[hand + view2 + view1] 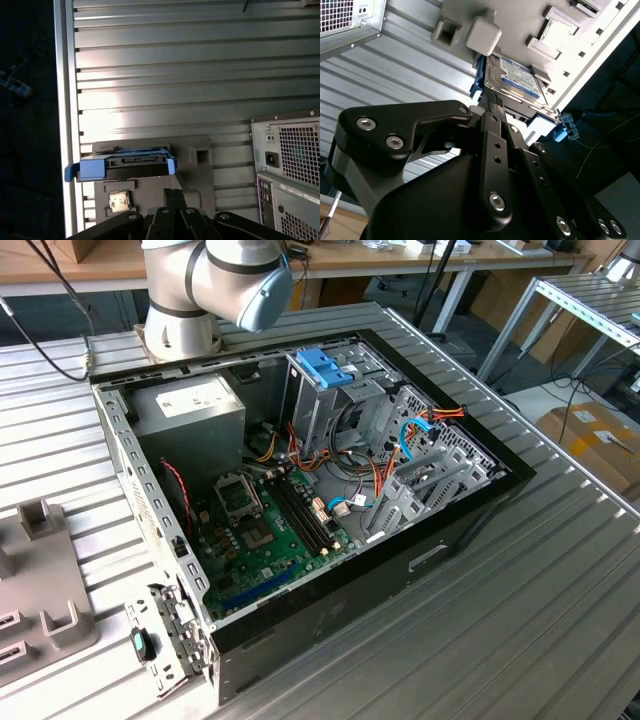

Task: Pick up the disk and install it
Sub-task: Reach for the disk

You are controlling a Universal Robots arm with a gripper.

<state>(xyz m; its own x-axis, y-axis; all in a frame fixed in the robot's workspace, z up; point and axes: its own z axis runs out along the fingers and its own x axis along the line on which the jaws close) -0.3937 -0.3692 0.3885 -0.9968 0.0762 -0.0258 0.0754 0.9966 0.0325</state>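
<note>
Disk (135, 167) w/ blue rails lies on grey fixture plate (200, 175) at worktop (165, 75) edge, just ahead of my gripper (173, 194). Can't tell if gripper's open or closed. PC case (287, 170) sits near fixture plate, apart from disk.

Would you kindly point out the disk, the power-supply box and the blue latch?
disk (519, 79): second wrist view, its label.
power-supply box (190, 397): exterior view, its white sticker.
blue latch (322, 366): exterior view, its top.

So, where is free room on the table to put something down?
Bare ribbed table lies on the exterior view's right of the open computer case. Crowded: the cables beside the drive cage inside it, and the grey fixture on that view's left.
</note>
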